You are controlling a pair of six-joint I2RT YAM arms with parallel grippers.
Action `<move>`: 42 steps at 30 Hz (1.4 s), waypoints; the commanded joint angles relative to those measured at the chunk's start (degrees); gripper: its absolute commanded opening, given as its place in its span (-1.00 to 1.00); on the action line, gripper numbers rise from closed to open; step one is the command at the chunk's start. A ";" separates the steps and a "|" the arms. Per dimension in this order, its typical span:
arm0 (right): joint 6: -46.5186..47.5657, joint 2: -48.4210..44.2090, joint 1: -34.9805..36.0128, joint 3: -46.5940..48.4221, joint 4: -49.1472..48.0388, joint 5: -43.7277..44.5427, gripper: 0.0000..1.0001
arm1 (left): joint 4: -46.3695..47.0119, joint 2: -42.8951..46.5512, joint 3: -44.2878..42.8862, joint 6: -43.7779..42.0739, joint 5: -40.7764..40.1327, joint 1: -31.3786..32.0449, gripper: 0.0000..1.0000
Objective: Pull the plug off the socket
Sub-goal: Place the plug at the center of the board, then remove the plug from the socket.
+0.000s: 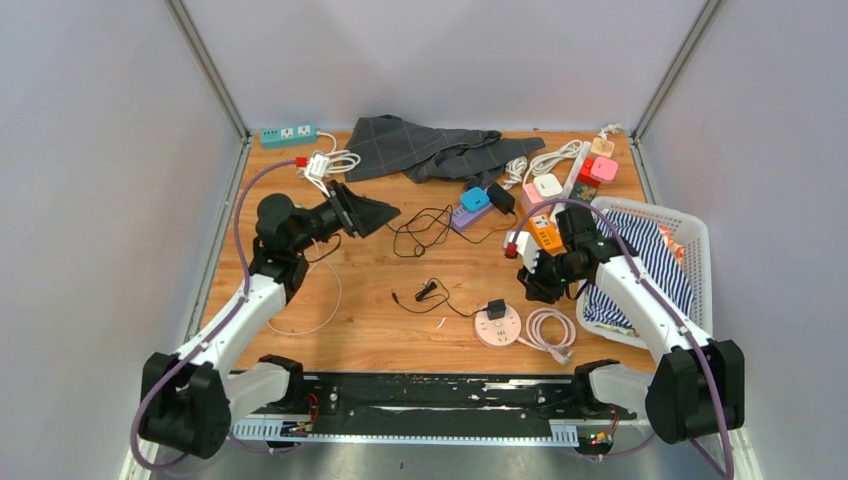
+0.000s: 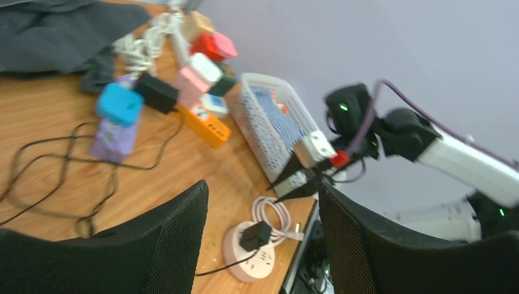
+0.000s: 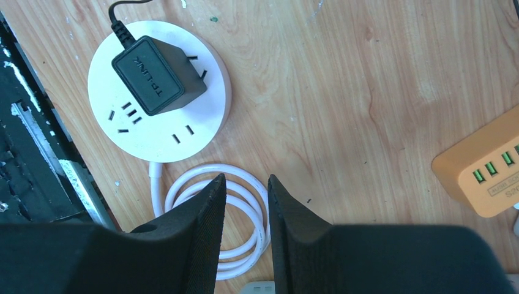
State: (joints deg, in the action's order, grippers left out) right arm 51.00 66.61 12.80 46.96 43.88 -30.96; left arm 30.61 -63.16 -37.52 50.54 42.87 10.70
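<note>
Right wrist view: your right pincer [image 3: 246, 179] hovers empty, narrowly apart, beside the round socket [image 3: 183, 138], seemingly pre-set for its black plug [image 3: 158, 75]; left pincer [image 2: 263, 187] gapes idle.

The black square plastic plug [image 3: 158, 75] sits on the round white plastic socket hub [image 3: 183, 138], near the front edge of the wooden table [image 1: 370, 330]. A coiled white cable [image 1: 550, 328] lies just right of the hub. Farther right stands a white plastic basket [image 1: 702, 260] holding a striped cloth [image 1: 650, 235].
</note>
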 commanded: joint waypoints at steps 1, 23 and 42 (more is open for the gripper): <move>1.32 0.43 -0.93 -0.51 2.39 -2.26 -0.31 | 0.59 6.66 0.77 -8.69 -3.29 8.97 0.34; 2.34 3.67 -0.93 0.17 4.27 -4.02 -0.31 | 13.54 -3.79 9.47 -37.18 -11.78 38.21 0.61; 2.52 5.98 -1.46 0.59 5.10 -4.45 -0.31 | 28.83 -30.74 7.20 -47.91 -35.86 50.82 0.59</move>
State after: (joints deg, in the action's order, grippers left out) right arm 52.60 71.88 12.21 46.96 47.20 -34.52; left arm 51.90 -91.44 -29.10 4.43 8.78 60.97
